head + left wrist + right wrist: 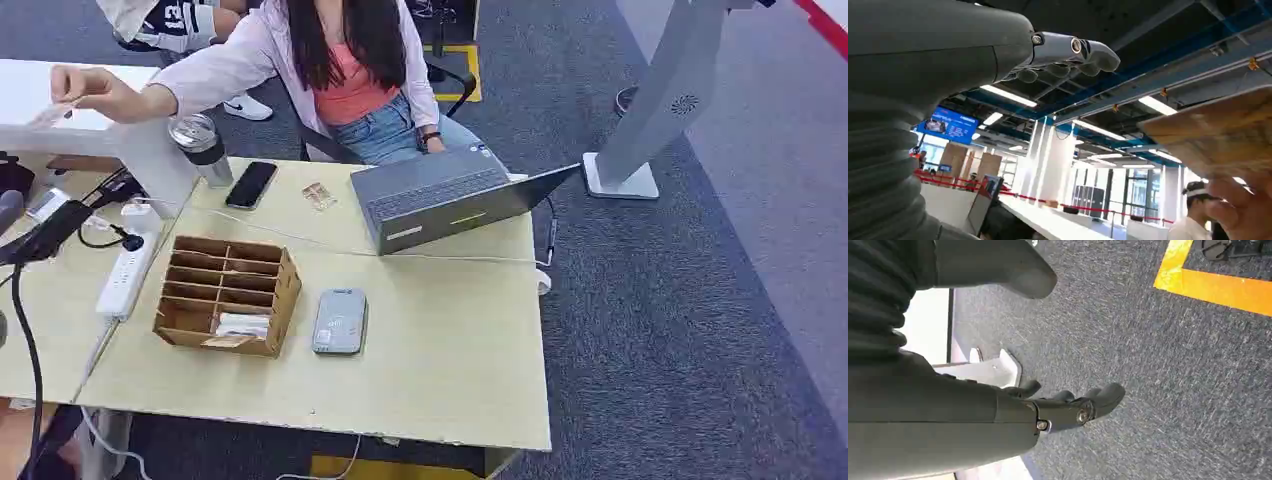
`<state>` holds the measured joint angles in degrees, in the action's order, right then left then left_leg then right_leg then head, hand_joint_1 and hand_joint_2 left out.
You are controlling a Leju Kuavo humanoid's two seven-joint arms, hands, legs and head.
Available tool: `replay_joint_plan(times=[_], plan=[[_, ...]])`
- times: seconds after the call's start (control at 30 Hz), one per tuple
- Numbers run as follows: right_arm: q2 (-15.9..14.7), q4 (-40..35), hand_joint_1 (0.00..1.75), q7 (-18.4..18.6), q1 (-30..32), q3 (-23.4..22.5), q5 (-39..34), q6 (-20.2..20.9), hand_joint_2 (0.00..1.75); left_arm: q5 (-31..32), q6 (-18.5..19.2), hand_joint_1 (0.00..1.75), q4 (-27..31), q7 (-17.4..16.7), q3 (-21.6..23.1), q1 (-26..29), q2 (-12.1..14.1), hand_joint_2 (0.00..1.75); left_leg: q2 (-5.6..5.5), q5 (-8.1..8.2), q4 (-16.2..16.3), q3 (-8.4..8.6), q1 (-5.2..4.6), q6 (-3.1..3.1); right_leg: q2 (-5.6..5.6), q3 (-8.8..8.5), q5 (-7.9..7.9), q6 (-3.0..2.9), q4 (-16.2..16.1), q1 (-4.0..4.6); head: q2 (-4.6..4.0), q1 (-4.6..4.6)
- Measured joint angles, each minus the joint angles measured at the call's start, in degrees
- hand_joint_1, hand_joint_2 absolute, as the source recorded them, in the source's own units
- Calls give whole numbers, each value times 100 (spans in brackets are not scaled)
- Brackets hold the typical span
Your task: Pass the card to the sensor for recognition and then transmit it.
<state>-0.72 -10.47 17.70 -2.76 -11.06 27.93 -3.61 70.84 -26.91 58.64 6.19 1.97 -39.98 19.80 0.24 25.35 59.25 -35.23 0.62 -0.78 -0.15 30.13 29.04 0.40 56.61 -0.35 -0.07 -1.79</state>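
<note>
A person seated across the table reaches out to the far left, pinching a pale card (52, 112) in their fingers. In the left wrist view the same brownish card (1218, 130) is held up by the person's fingers (1243, 205), a short way from my left hand (1068, 57), whose fingers are apart and hold nothing. The grey-blue card sensor (340, 321) lies flat on the table (440, 370), beside a wooden slotted box (228, 296). My right hand (1073, 407) hangs over grey carpet, fingers loose and empty.
An open laptop (450, 197) stands at the table's far side, with a black phone (250, 184), a steel tumbler (202, 148) and a small card (319, 196) near it. A white power strip (126, 274) with cables lies left of the box. A white stand base (622, 180) rises on the carpet at right.
</note>
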Motion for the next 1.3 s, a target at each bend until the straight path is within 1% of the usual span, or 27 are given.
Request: replay_joint_plan(times=[0.13,0.47,0.5,0.53,0.63,0.87,1.07,1.2,1.3], plan=[[-24,0,0,-81,8,33,44,61,175,22,-28,0,-288,-9,140,-28,11,175,2,0,-1,-7,2,0,5,5,1,-1,1,0,0,0],[-46,0,0,-109,20,44,79,76,175,2,-24,0,-592,-11,249,-23,83,175,3,0,-2,-12,2,0,7,9,2,-2,1,1,0,0],[-48,0,0,-109,20,44,81,76,175,15,-30,7,-607,-11,260,-19,83,175,3,0,-2,-12,2,0,7,9,2,-2,0,1,0,-2],[-48,0,0,-109,19,44,83,76,175,24,-37,175,-625,-11,275,-13,83,175,3,0,-2,-13,2,0,7,10,2,-2,0,1,0,-2],[-52,0,0,-133,21,44,98,79,175,52,-98,175,-673,-31,291,31,81,175,3,0,-2,-13,1,0,7,10,2,-2,0,0,0,-2],[-70,0,0,-181,24,41,144,138,175,135,-87,175,-810,6,339,118,74,175,3,0,-2,-15,2,0,7,13,2,-2,0,0,0,0],[-76,0,0,-258,27,41,179,155,175,201,-28,175,-874,109,424,162,35,175,2,0,-2,-15,2,0,6,13,2,-2,0,0,0,-2],[-76,0,0,-295,38,39,197,153,175,225,70,175,-846,133,557,301,-20,175,3,0,-2,-15,2,0,7,13,2,-2,0,0,0,-2],[-76,0,0,-319,49,7,197,153,175,255,144,175,-658,135,690,515,-61,175,3,0,-2,-16,1,0,7,13,2,-2,-1,0,0,-2]])
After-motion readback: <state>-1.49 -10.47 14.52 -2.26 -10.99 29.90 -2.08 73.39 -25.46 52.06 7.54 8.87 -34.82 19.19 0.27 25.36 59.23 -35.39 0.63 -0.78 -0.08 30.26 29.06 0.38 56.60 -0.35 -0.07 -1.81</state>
